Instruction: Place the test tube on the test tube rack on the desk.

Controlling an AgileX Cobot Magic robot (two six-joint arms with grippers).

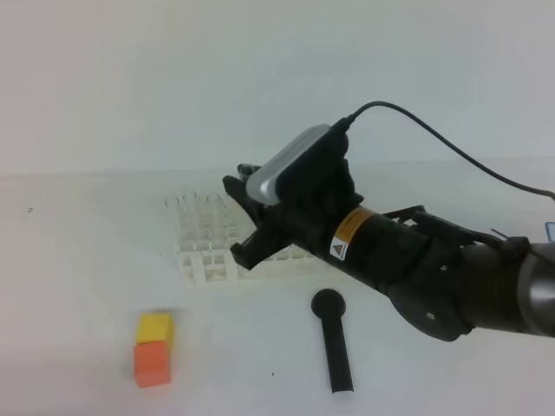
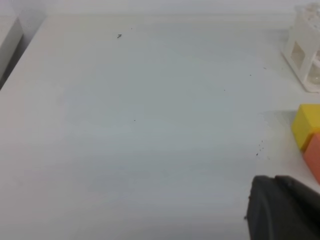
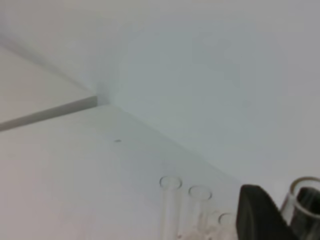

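1. Nearest to us in the high view lies a black round-headed stick (image 1: 333,336) on the white surface (image 1: 87,286), at about 6 o'clock from the right gripper.
2. At 8 o'clock we see an orange cube (image 1: 151,362) with a yellow cube (image 1: 155,328) touching it just behind.
3. We find the white test tube rack (image 1: 208,251) standing at the middle of the surface, with several clear tubes upright in its far-left holes.
4. Our right gripper (image 1: 244,218) hangs over the rack's right part, partly closed; in the right wrist view a test tube (image 3: 302,207) sits right beside its black finger (image 3: 257,215), apparently grasped.
5. Our left gripper (image 2: 282,210) shows only as a dark finger edge low at 5 o'clock in the left wrist view, clenched on nothing, near the cubes.
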